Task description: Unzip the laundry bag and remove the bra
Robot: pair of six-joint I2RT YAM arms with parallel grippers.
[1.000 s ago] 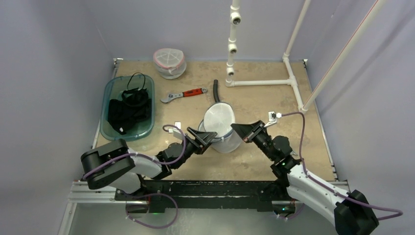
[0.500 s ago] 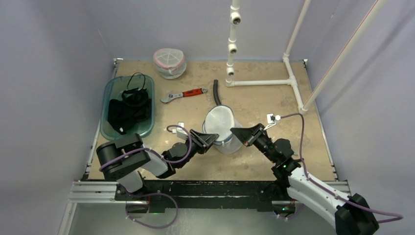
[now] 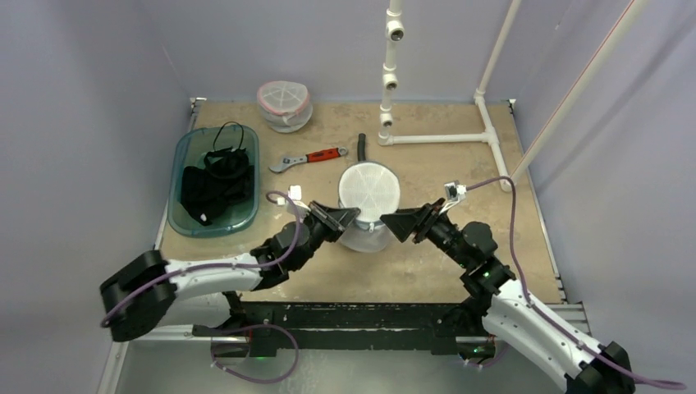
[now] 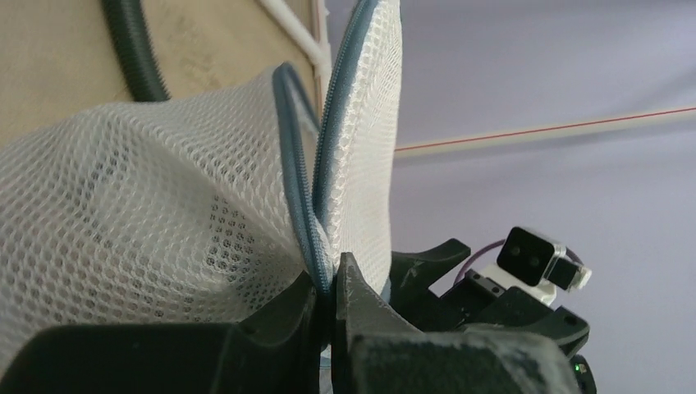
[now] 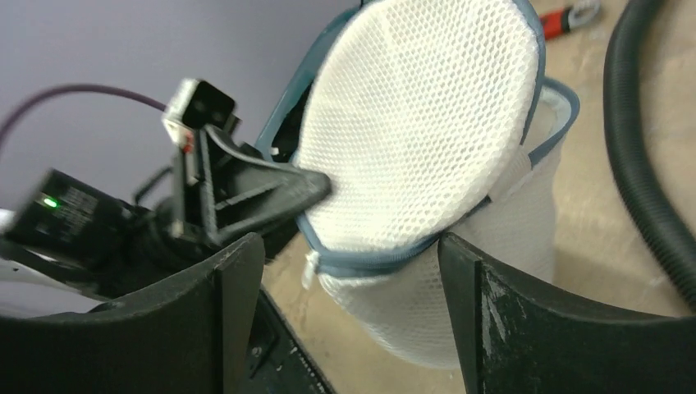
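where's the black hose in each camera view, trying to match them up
top external: the black hose lies on the table just behind the mesh laundry bag, right of the wrench.
left wrist: top left corner, beyond the bag.
right wrist: curving down the right edge, right of the bag.
shared landmark: the mesh laundry bag, in all three.

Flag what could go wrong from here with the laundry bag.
The left hand pinches only the thin blue zipper edge of the laundry bag; that edge may slip free under a pull. The right hand is open and holds nothing, so a pull may drag or tip the light bag rather than unzip it. The two hands sit close together and could collide.
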